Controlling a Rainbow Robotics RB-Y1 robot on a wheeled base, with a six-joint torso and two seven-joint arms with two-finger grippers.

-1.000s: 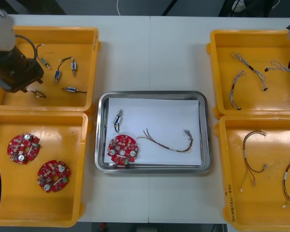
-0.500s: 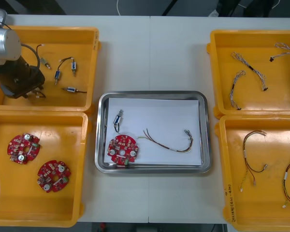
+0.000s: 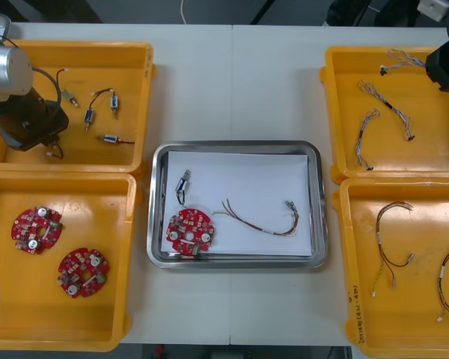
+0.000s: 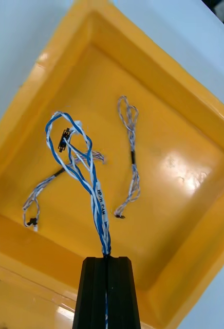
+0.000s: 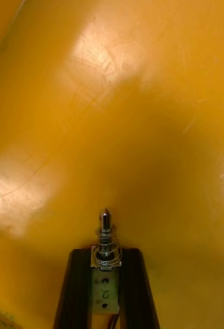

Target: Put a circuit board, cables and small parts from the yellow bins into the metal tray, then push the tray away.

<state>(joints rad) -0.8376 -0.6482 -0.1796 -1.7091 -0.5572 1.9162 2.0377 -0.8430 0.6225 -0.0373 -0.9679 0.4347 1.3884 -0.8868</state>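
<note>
Right gripper [image 4: 106,259]: closed tight on a twisted blue and white cable [image 4: 84,164], which is held up above the far right yellow bin [image 4: 184,154]. Left gripper [image 5: 106,254]: clamped on a small metal part [image 5: 106,239], low over the far left bin [image 3: 146,82]. Step judged: both pieces are to be carried to the metal tray [image 3: 238,145]. Bin walls must be cleared first. Bare white room is seen in the tray's far right part.

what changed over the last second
The right gripper, fingers shut on a twisted blue and white cable, lifted it off the floor of the far right yellow bin, toward its far rim. The left gripper, open before, came down slightly and closed on a small metal part. The metal tray and its contents stayed put.
</note>
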